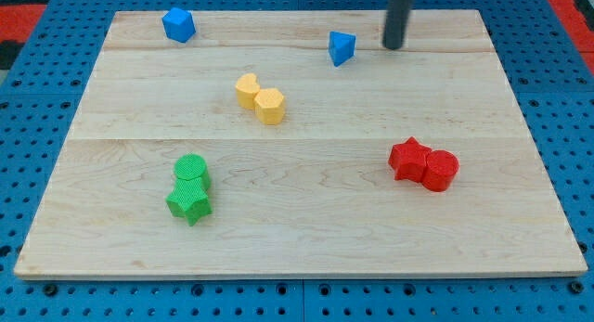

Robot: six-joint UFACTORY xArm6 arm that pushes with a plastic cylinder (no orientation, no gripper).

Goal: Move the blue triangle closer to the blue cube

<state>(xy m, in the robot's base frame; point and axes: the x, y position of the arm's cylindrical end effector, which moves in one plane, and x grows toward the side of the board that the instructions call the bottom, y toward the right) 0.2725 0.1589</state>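
The blue triangle lies near the view's top, right of centre, on the wooden board. The blue cube sits at the view's top left. My tip is the lower end of a dark rod coming down from the view's top. It stands just to the right of the blue triangle, with a small gap between them. The cube is far to the left of both.
A yellow heart-shaped block touches a yellow hexagon near the centre. A green cylinder touches a green star at lower left. A red star touches a red cylinder at right.
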